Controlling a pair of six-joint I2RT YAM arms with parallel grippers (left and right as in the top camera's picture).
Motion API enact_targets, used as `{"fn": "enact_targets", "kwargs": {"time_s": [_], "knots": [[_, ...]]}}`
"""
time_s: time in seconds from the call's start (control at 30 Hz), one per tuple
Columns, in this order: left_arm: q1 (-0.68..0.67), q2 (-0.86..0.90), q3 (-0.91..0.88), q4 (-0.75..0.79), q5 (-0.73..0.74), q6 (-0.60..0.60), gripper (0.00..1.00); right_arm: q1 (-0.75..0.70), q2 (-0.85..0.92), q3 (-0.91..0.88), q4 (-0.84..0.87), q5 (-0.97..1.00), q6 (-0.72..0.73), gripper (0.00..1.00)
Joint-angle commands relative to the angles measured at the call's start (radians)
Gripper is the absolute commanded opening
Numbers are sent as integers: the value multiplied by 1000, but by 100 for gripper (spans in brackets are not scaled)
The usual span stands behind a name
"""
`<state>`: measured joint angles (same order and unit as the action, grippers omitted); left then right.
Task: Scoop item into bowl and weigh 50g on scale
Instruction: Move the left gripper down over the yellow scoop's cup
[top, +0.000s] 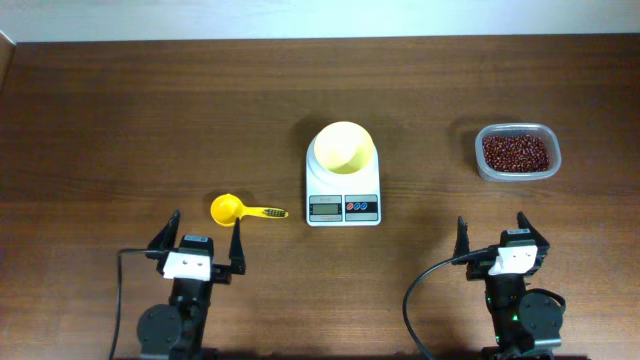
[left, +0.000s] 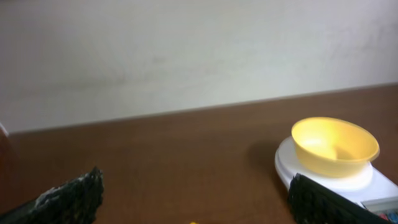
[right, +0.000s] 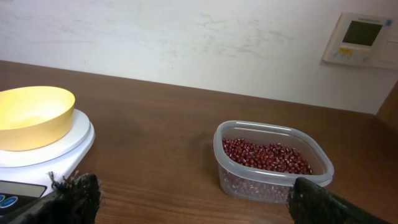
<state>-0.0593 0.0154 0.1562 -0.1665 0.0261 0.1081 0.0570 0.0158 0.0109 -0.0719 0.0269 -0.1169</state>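
A pale yellow bowl (top: 343, 147) (left: 335, 146) (right: 32, 116) stands empty on the white scale (top: 343, 190) (left: 283, 168) (right: 68, 143) at the table's middle. Dark red-brown beans (top: 515, 152) (right: 267, 155) fill a clear plastic tub (top: 517, 172) (right: 273, 182) at the right. A yellow scoop (top: 238, 210) lies left of the scale, handle pointing right. My left gripper (top: 205, 234) (left: 196, 199) is open near the front edge, just below the scoop, holding nothing. My right gripper (top: 492, 232) (right: 193, 202) is open too, in front of the tub and apart from it.
The brown wooden table (top: 150, 120) runs back to a pale wall (right: 186, 37). A white wall panel with a small screen (right: 360, 37) hangs at the right. Black cables (top: 415, 300) trail from both arms at the front edge.
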Motion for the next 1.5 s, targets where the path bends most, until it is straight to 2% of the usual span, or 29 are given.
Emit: {"fn": "enact_targets", "kwargs": {"time_s": [0.0,0.27,0.33,0.47,0.63,0.73,0.77,0.9,1.03,1.17,1.33,1.43,1.47], "knots": [[3,21,108,-83,-36,-11,99,8,-10,-5,-6,22,-6,99],[3,185,296,-170,-136,-20,99,8,-10,-5,-6,23,-6,99],[3,242,351,-207,-166,-73,99,8,-10,-5,-6,23,-6,99],[3,392,505,-312,-167,-120,99,8,-10,-5,-6,23,-6,99],[3,669,804,-528,-165,-150,99,8,-10,-5,-6,23,-6,99],[3,795,925,-580,-48,-149,99,8,-9,-5,-6,23,-6,99],[3,827,930,-581,16,-149,99,8,-10,-5,-6,23,-6,99],[3,895,930,-624,66,-150,99,8,-10,-5,-6,23,-6,99],[3,973,930,-620,253,-150,99,8,-10,-5,-6,23,-6,99],[3,1042,930,-608,276,-160,99,8,-10,-5,-6,23,-6,99],[3,1120,930,-562,257,-395,98,8,-10,-5,-6,23,-6,99],[3,1155,930,-565,143,-603,94,8,-10,-5,-6,23,-6,99],[3,1164,930,-584,95,-709,94,8,-10,-5,-6,23,-6,99]]}}
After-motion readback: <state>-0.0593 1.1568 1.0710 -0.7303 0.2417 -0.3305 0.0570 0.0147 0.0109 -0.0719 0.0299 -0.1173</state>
